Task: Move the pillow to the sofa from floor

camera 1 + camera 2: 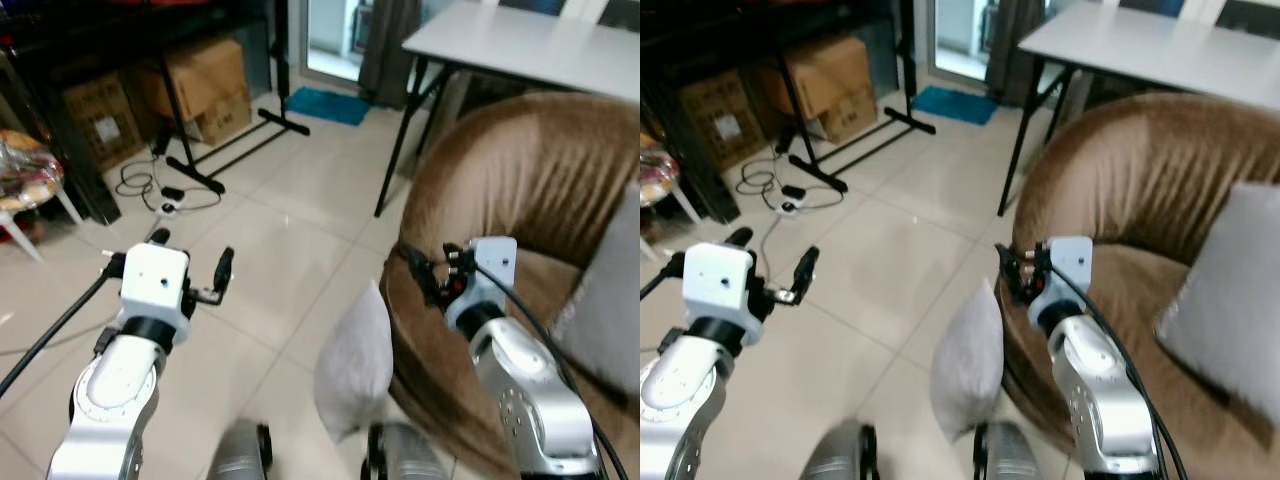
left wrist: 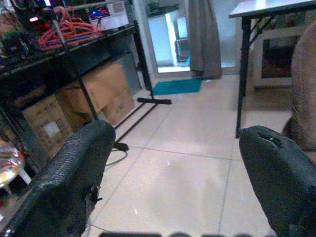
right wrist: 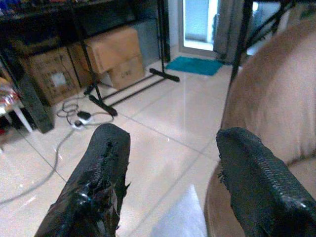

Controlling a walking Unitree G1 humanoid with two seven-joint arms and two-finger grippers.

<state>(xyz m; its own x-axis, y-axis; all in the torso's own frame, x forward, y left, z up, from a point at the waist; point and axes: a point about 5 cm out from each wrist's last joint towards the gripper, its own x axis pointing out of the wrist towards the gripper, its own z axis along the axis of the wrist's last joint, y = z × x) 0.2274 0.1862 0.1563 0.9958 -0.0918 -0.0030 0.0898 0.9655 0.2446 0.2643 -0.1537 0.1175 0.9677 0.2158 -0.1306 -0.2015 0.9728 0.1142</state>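
The soft light grey fabric pillow [image 1: 355, 362] stands on its edge on the pale tiled floor [image 1: 270, 260], leaning against the front of the round brown cloth sofa [image 1: 520, 190]. It looks light and squashy, so it should bend and sag when it is lifted, and it will not break if it drops. The cloth does not look slippery. A good place to grab is probably the top edge or a top corner, where the two fingers can pinch a fold of cloth. The right gripper [image 1: 428, 272] is held up in the air, above the pillow and a little short of its top edge, close to the sofa's front rim. Its two black fingers [image 3: 106, 163] are spread wide apart with nothing between them, and the pillow's top peeks in just below them. The left gripper [image 1: 190, 265] is also up in the air, with the pillow lower down and off to its inner side, well apart from it. Its fingers [image 2: 74, 173] are spread wide too and hold nothing. A second grey cushion [image 1: 1230, 300] already lies on the sofa seat, past the right gripper. A white table with black legs [image 1: 520, 50] stands behind the sofa, and brown cardboard boxes [image 1: 205, 85] sit far off ahead of the left gripper.
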